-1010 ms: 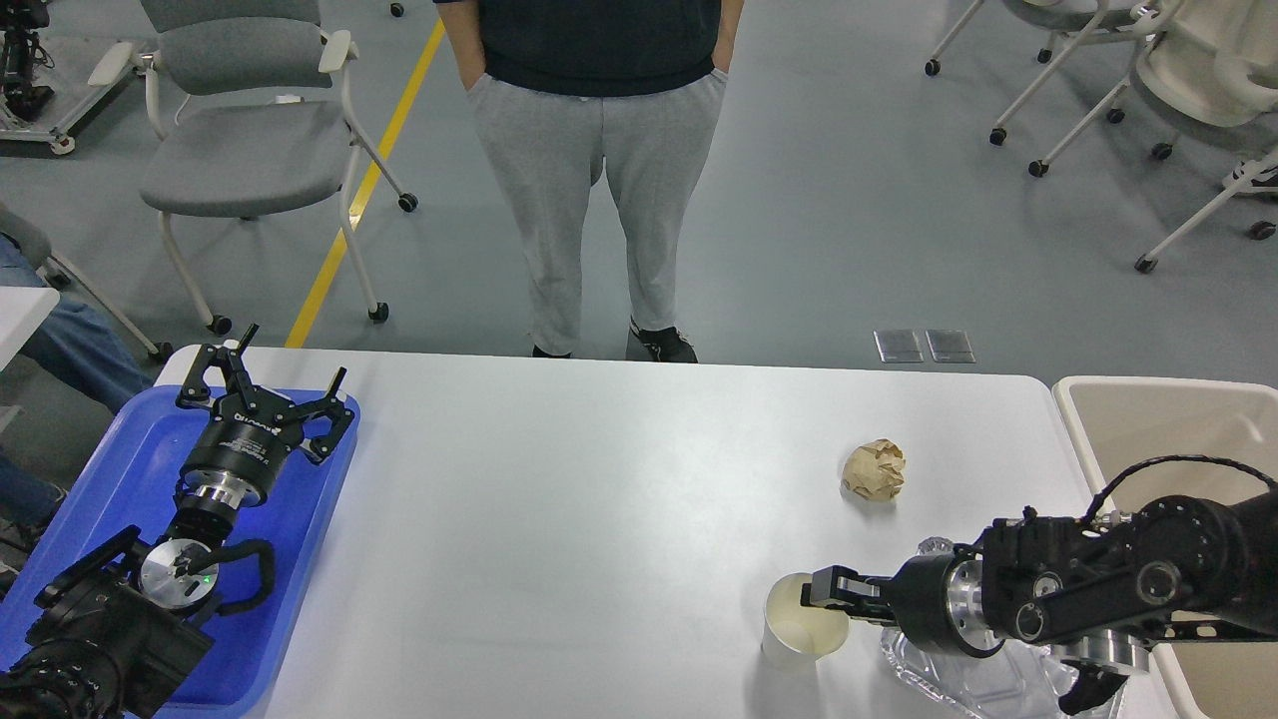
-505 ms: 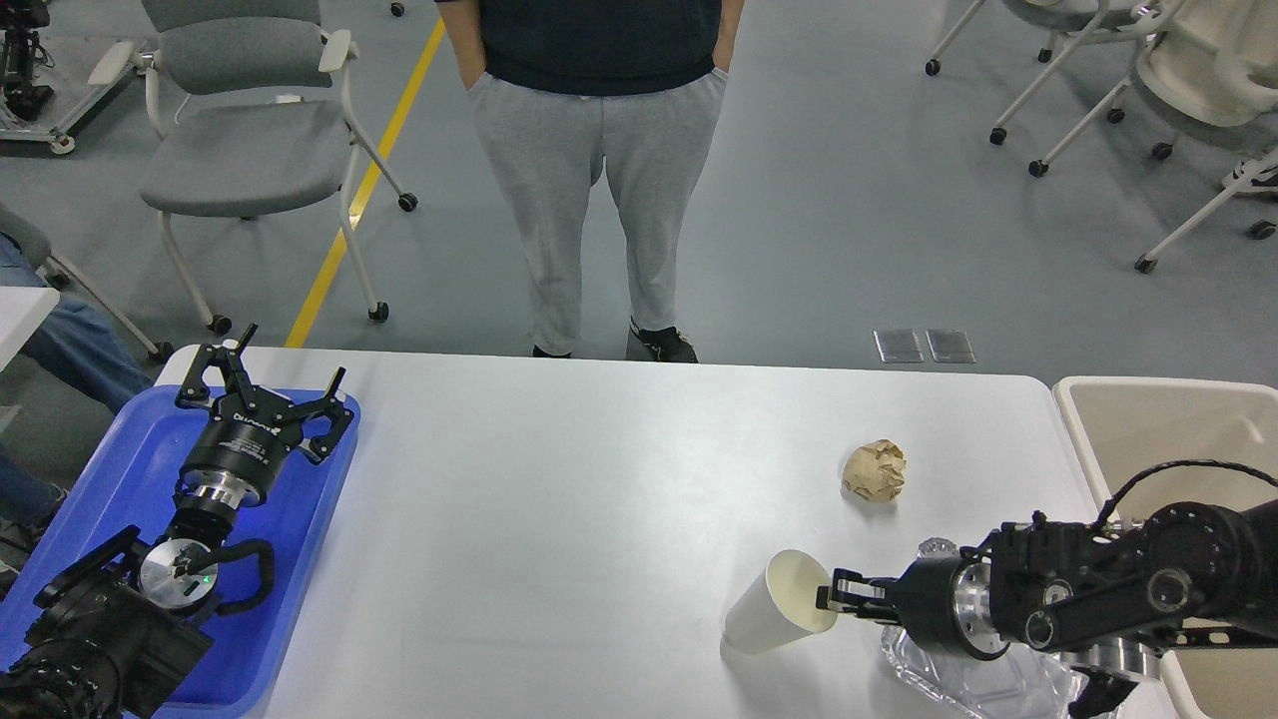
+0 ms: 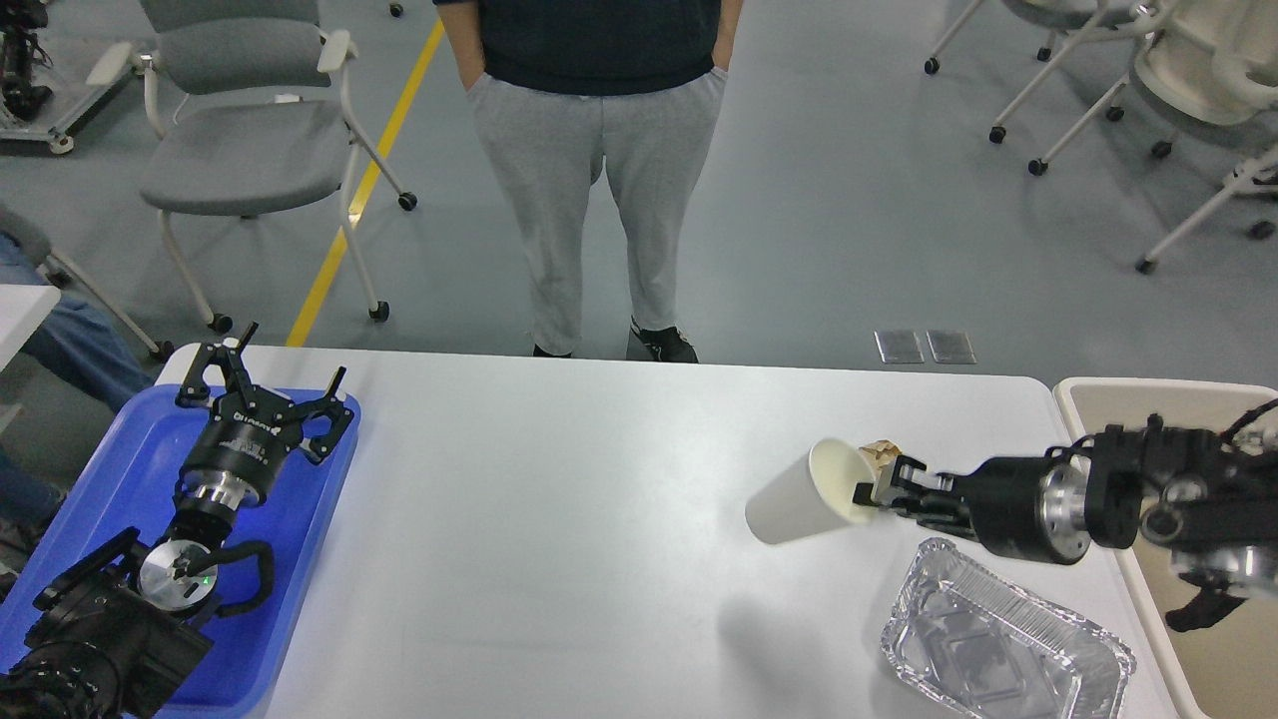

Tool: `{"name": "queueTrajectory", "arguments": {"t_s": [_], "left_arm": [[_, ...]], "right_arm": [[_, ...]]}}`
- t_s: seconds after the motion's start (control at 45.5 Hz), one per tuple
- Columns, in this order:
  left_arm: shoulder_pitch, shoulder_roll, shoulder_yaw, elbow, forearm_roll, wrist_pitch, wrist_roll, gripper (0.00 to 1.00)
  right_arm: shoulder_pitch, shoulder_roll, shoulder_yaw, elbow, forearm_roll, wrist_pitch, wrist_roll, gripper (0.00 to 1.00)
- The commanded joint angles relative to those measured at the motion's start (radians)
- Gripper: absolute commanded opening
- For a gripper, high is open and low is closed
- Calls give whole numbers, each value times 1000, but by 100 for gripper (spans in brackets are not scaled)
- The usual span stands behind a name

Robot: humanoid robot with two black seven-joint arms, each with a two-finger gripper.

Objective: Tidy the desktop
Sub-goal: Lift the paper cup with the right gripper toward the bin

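Note:
The white desktop [image 3: 559, 519] fills the lower half of the head view. My right gripper [image 3: 871, 489] is shut on the rim of a white paper cup [image 3: 799, 496] and holds it tilted on its side above the desktop, mouth toward the gripper. A crumpled brown paper ball [image 3: 881, 452] shows just behind the cup's rim and the gripper, mostly hidden. An empty foil tray [image 3: 1003, 649] lies on the desktop below my right arm. My left gripper [image 3: 268, 384] is open and empty over the blue tray [image 3: 290, 519] at the left.
A beige bin [image 3: 1128, 399] stands off the desktop's right edge. A person in grey trousers [image 3: 599, 180] stands at the far edge. Office chairs stand on the floor at the back left [image 3: 240, 130] and back right [image 3: 1148, 70].
My right gripper has lifted the paper cup off the desktop, tipped it over and carried it up and away from me. The foil tray is now uncovered. The left arm has not moved.

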Motion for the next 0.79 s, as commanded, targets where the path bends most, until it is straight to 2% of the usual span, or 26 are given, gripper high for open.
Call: {"name": "queueTrajectory", "arguments": {"t_s": [0.0,0.198,0.417,0.505,0.659,0.769], "left_arm": [[2,0,0,0,0,0,0,100],[0,-1,0,0,0,0,0,100],[0,-3,0,1,0,0,0,100],[0,-3,0,1,-2,0,0,100],[0,-3,0,1,-2,0,0,100],[0,-3,0,1,-2,0,0,100]], "right_arm": [[216,-226,31,14,15,197,-9,0],[303,-290,31,-42,141,220,-54,0],[258,-298,31,-259,389,169,-62,0],[183,-301,35,-343,527,88,-55,0],[42,-295,72,-443,699,-131,-49,0],[-91,-266,144,-565,799,-208,-49,0]]}}
